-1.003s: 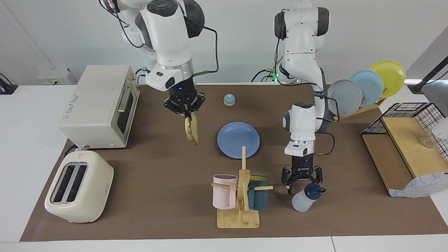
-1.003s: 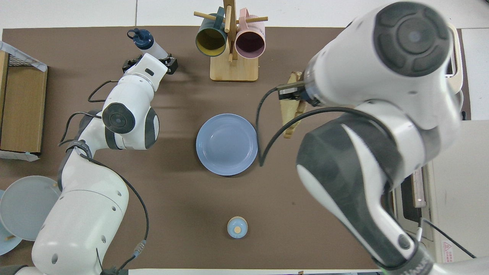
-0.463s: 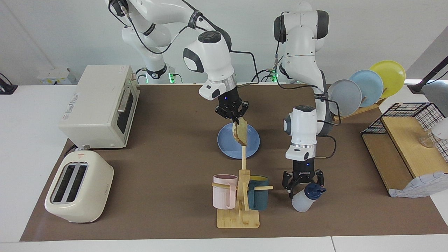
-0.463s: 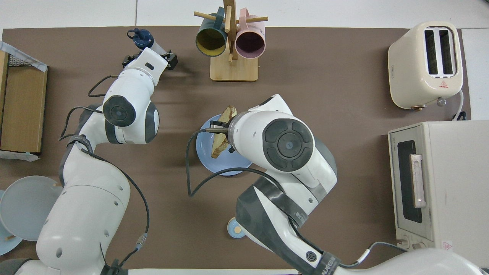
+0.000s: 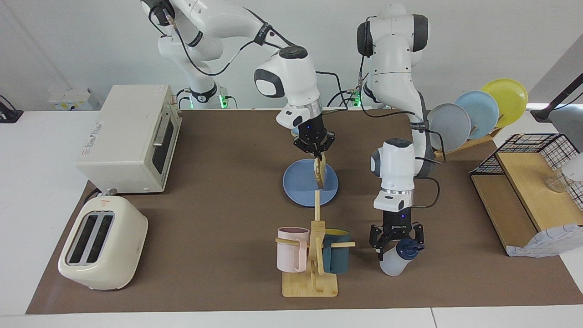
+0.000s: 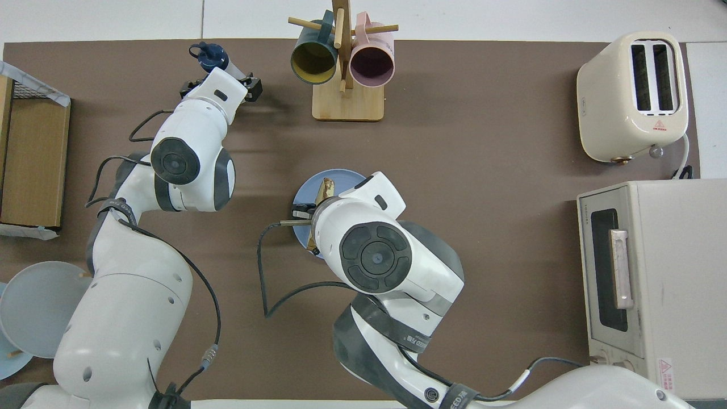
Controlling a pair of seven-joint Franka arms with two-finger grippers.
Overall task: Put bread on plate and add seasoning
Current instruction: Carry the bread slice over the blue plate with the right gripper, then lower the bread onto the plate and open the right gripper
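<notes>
**Toast hanging over the plate, bottle waiting between my other fingers**

Nearest my bases, my right gripper (image 5: 319,155) is pinching the bread (image 5: 320,173) by its top edge. The slice is hanging on edge, its long axis running straight down, its faces upright, its bottom edge just above or touching the plate (image 5: 296,184); I cannot tell which. I am judging it light, dry and stiff, but crumbly, so a hold on the crust is safest, and it needs tipping flat.

Farther out, beside the mug rack (image 5: 313,255), my left gripper (image 5: 395,240) is standing low with its fingers spread on either side of the seasoning bottle (image 5: 397,258), not yet clamped. The bottle is standing upright, with its cap (image 5: 408,249) uppermost. I am expecting a light, smooth, slightly squashy body; I should take it mid-body.
</notes>
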